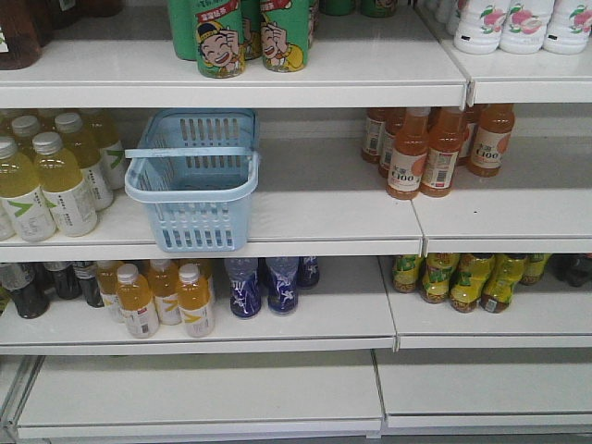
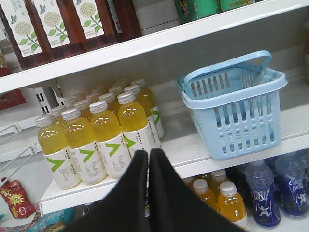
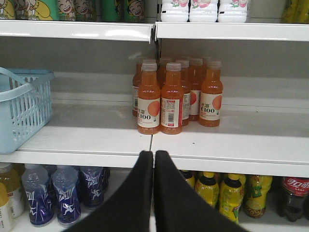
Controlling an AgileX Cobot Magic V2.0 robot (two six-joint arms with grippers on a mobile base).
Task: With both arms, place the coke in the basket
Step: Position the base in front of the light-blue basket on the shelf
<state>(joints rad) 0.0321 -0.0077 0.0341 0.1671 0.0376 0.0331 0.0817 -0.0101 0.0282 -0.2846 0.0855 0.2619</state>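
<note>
The pale blue basket stands on the middle shelf, its flat handle bar lying across the top, with nothing visible inside. It also shows at the right of the left wrist view as the basket and at the left edge of the right wrist view as the basket. The coke is at the lower right of the right wrist view. My left gripper is shut and holds nothing, in front of the shelf edge and left of the basket. In front of the shelf seam, right of the basket, my right gripper is likewise shut with nothing in it. Neither arm appears in the front view.
Yellow drink bottles crowd the shelf left of the basket; orange C100 bottles stand to its right. Green cans sit above, blue bottles below. A dark plastic cola bottle with a red label sits at the lower right.
</note>
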